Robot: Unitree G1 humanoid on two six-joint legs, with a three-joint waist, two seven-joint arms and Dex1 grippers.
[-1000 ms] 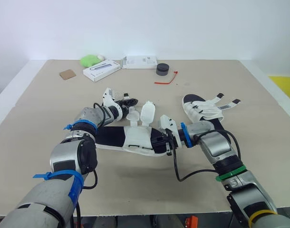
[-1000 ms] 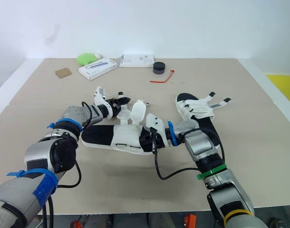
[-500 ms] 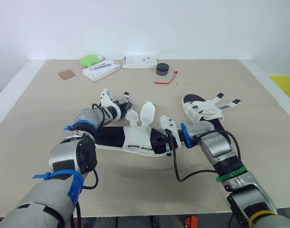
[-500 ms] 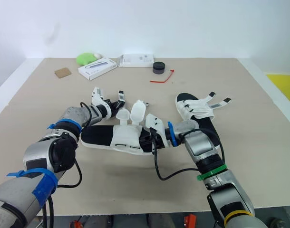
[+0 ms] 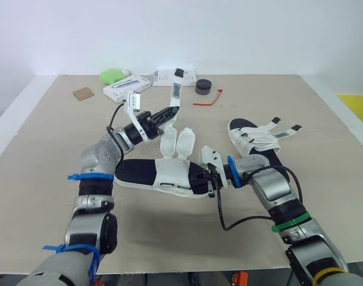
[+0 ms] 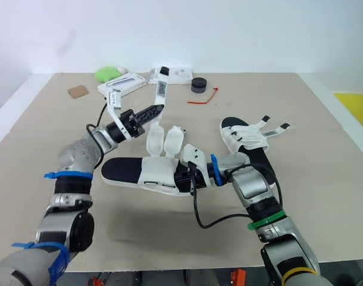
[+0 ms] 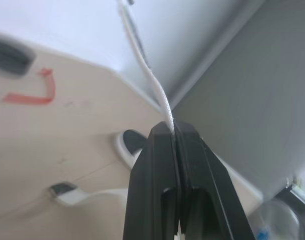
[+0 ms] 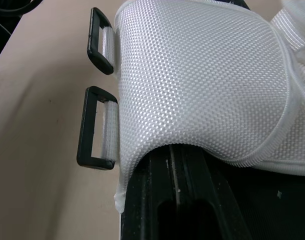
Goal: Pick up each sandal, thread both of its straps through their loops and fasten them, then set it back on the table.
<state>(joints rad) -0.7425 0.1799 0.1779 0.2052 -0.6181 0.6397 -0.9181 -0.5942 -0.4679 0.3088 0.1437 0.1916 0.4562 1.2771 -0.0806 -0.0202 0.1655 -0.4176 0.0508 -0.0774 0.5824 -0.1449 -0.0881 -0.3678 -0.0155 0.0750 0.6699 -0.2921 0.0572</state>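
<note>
Beige table (image 5: 50, 137), plain white wall (image 5: 259, 36), yellow floor patch (image 5: 357, 107)

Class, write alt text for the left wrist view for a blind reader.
The left gripper has its jaws shut on a white strap that rises away from them. Behind lies the tan table with a red tie.

Reaches under the sandal's white woven upper, with right gripper (image 8: 175, 150) pressed close together. Beside the upper, two black loops (image 8: 95, 127) on short white tabs, above beige table (image 8: 37, 160).
</note>
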